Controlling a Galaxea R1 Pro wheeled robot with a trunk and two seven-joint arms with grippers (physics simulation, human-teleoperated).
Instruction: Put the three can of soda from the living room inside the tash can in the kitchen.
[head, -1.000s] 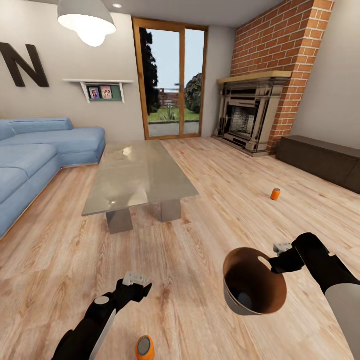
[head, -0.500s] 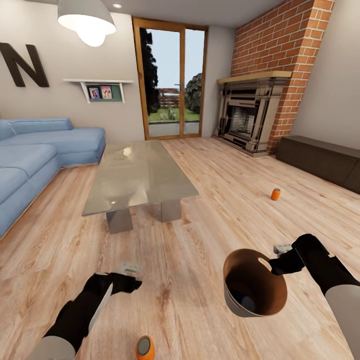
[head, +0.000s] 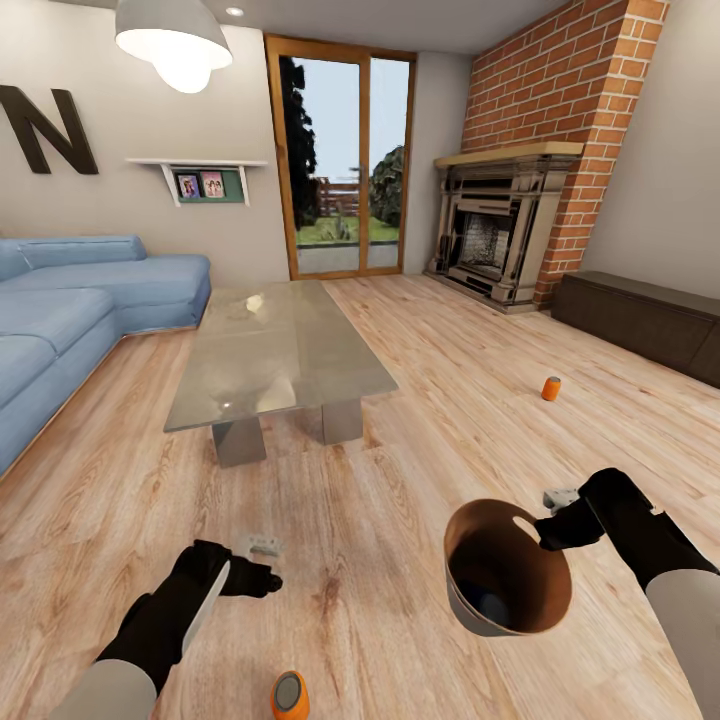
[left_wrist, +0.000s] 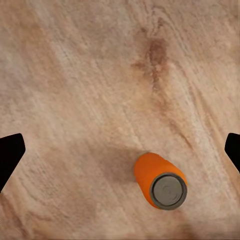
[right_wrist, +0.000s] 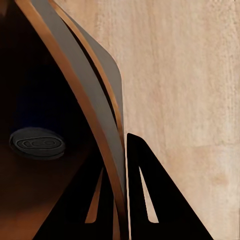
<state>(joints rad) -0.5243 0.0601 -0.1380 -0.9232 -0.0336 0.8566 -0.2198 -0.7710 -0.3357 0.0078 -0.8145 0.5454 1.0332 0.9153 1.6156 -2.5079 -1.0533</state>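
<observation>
L gripper (head: 262, 562) wide open above near can (left_wrist: 161, 180) upright on floor, R gripper (right_wrist: 117, 200) clenched on bin (head: 505, 583) rim w/ a can (right_wrist: 37, 143) inside; center jaws over near can, drop straight, squeeze mid-body.

Glass table (head: 275, 350), blue sofa (head: 70, 320), brick fireplace (head: 500, 235) — pendant lamp (head: 175, 40), glazed door (head: 340, 160), dark cabinet (head: 640, 320)

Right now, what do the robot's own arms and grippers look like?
Both arms are matte black near the wrists, turning light grey-white nearer the trunk. The left gripper and right gripper have small pale grey heads; in the right wrist view, the fingers are black, tapering wedges with slots.
</observation>
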